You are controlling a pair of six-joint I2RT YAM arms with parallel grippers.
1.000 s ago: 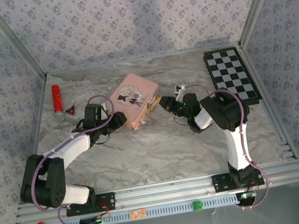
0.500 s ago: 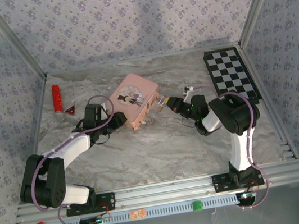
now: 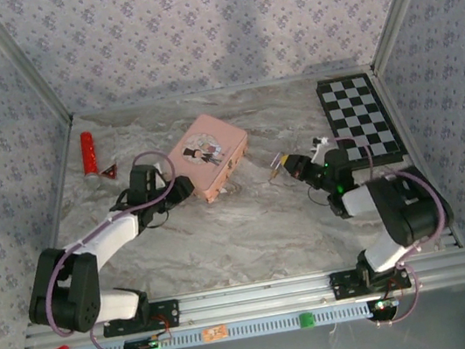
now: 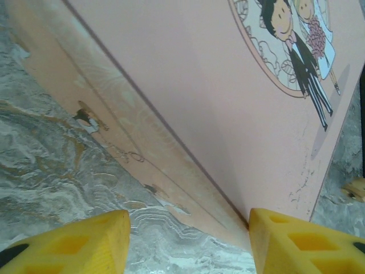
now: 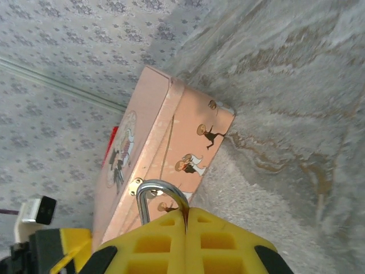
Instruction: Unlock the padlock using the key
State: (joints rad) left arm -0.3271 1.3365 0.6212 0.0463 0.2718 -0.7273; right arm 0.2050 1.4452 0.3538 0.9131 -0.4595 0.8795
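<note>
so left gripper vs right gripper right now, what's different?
The left gripper is open, its fingers apart with a corner of the pink tin between them. The right gripper is shut on the padlock, whose shackle sticks out past the fingers. The left gripper sits right at the tin, while the right gripper is off to the tin's right, apart from it and nearer the checkerboard. Both have yellow fingers.
</note>
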